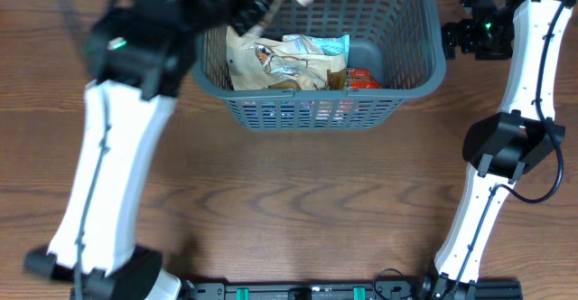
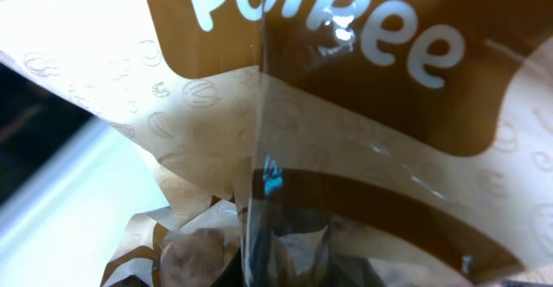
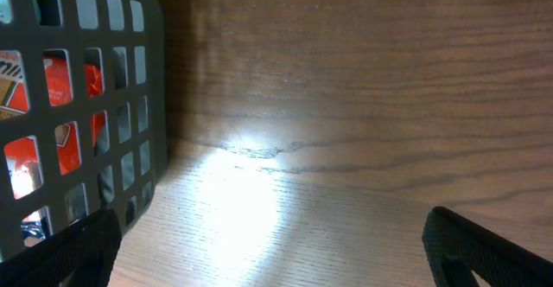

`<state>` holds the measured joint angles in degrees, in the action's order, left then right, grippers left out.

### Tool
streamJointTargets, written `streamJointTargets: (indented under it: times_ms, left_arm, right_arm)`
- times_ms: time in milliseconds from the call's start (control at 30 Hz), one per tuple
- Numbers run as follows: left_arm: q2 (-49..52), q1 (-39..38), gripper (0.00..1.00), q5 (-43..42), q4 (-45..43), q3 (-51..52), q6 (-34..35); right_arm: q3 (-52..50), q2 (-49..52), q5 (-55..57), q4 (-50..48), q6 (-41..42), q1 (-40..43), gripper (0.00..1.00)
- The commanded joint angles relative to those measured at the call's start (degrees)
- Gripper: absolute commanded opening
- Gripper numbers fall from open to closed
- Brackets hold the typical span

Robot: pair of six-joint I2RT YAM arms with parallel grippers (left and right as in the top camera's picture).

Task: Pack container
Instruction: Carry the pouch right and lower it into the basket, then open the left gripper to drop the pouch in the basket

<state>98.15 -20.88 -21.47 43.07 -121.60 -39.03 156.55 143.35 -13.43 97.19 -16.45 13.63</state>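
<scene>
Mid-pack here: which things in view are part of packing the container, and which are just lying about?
Job: container; brown-and-tan packet held over it; tan packet, light blue packet and red packet already inside.
Just lying about: nothing loose seen, only the wooden table.

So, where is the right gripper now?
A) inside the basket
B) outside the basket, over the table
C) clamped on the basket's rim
B: the right gripper hangs open over the table, beside the container and outside its lattice wall.
</scene>
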Motion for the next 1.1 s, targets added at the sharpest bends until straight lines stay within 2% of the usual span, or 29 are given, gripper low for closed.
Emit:
streamJointTargets:
  times_ms: [0, 167, 400, 567, 667, 767, 833, 1067]
  left_arm:
    - [5.81, -2.49, 0.06, -3.85, 0.0, -0.39, -5.25]
    - [12.76, -3.96, 0.06, -3.34, 2.03, -0.39, -8.81]
    - [21.42, -2.73, 0.06, 4.76, 10.4, -0.39, -15.58]
    - [23.98, -1.81, 0.08, 4.9, 11.74, -0.35, -15.61]
    - [24.04, -1.44, 0.51, 4.87, 11.74, -0.35, -15.56]
    - [23.93, -1.36, 0.56, 4.9, 11.96, -0.35, -15.54]
    - [23.78, -1.36, 0.65, 4.9, 12.2, -0.35, -14.86]
    - [17.2, -1.16, 0.75, 7.56, 14.78, -1.2, -9.11]
  right_arm:
    - [0.09, 0.15, -0.11, 0.13, 1.22, -0.22, 0.99]
    - [0.09, 0.15, -0.09, 0.13, 1.22, -0.22, 0.99]
    - [0.09, 0.15, -0.11, 0.13, 1.22, -0.22, 0.99]
    - [0.09, 0.15, -0.11, 0.13, 1.22, -0.22, 0.99]
    - [0.09, 0.15, -0.11, 0.13, 1.22, -0.22, 0.99]
    - [0.09, 0.15, -0.11, 0.13, 1.22, -0.22, 0.99]
    - [0.09, 0.15, -0.11, 0.13, 1.22, -0.22, 0.99]
    - [0.09, 0.13, -0.09, 0.07, 1.22, -0.22, 0.99]
